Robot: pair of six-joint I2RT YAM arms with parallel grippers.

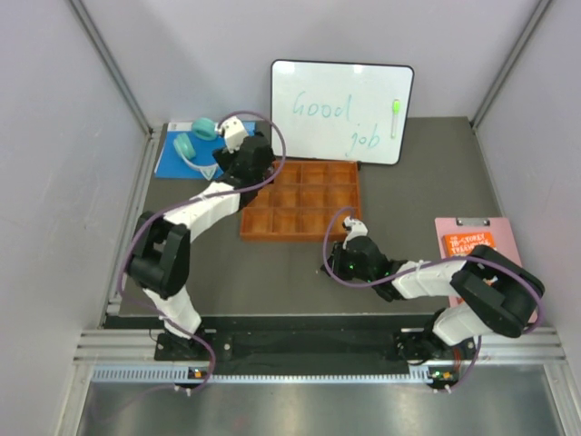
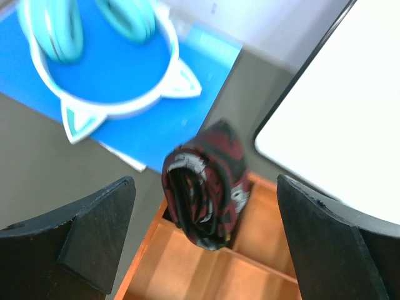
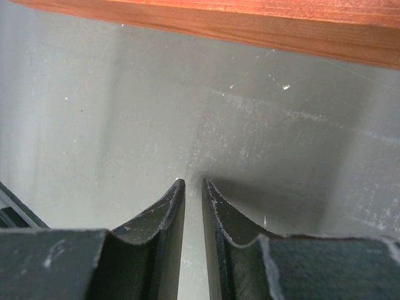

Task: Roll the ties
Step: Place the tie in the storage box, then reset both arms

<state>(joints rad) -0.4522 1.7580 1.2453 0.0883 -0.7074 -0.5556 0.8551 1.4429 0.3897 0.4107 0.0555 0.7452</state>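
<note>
A rolled tie (image 2: 206, 187), dark maroon with black and pale pattern, lies on its side in the far-left corner cell of the wooden tray (image 2: 187, 269). My left gripper (image 2: 205, 206) hovers over it, open wide, its fingers well apart from the coil on both sides. From the top view the left gripper (image 1: 257, 168) covers that corner of the tray (image 1: 290, 234), so the tie is hidden there. My right gripper (image 1: 330, 263) sits low over the table just in front of the tray's near edge (image 3: 250, 25). Seen from its wrist, the right gripper (image 3: 192, 182) has only a thin slit between its fingers and holds nothing.
A whiteboard (image 1: 340, 109) leans at the back behind the tray. Teal headphones (image 1: 195, 145) lie on a blue pad at the back left, close to the left gripper. A pink clipboard (image 1: 477, 241) lies at the right. Walls close in both sides.
</note>
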